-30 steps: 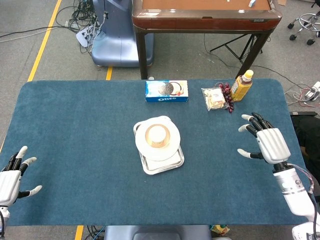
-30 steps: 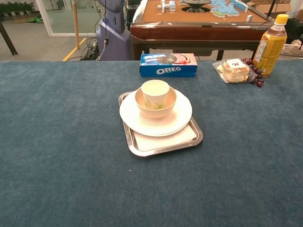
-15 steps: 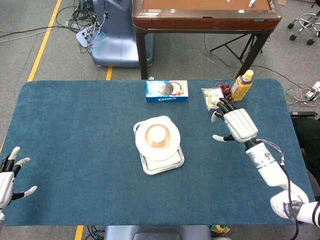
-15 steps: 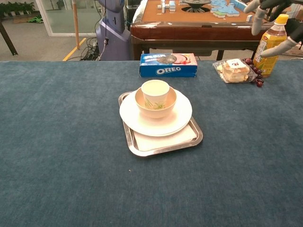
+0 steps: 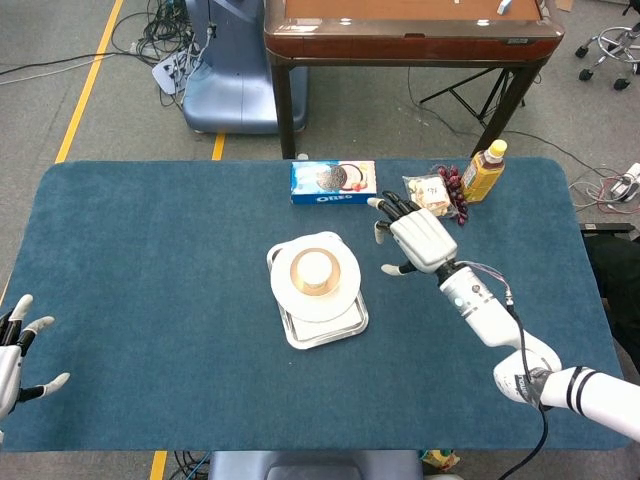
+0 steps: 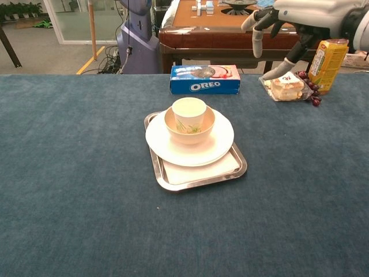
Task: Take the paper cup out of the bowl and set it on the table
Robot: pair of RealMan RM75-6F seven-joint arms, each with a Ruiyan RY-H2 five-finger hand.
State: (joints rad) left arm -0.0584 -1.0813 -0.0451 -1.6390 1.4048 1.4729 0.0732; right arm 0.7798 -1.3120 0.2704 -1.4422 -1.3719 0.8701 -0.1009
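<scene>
paper cup: upright in the bowl — on plate, on tray, mid desk
right hand: fingers spread, holding nothing — above desk, right of the bowl
left hand: fingers apart, holding nothing, near-left desk edge

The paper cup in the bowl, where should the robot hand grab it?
Probably by the upper wall of the paper cup, just below its rim, since that part stands upright above the bowl. Coming from above on the cup's right suits the open right hand, which is nearest.
</scene>
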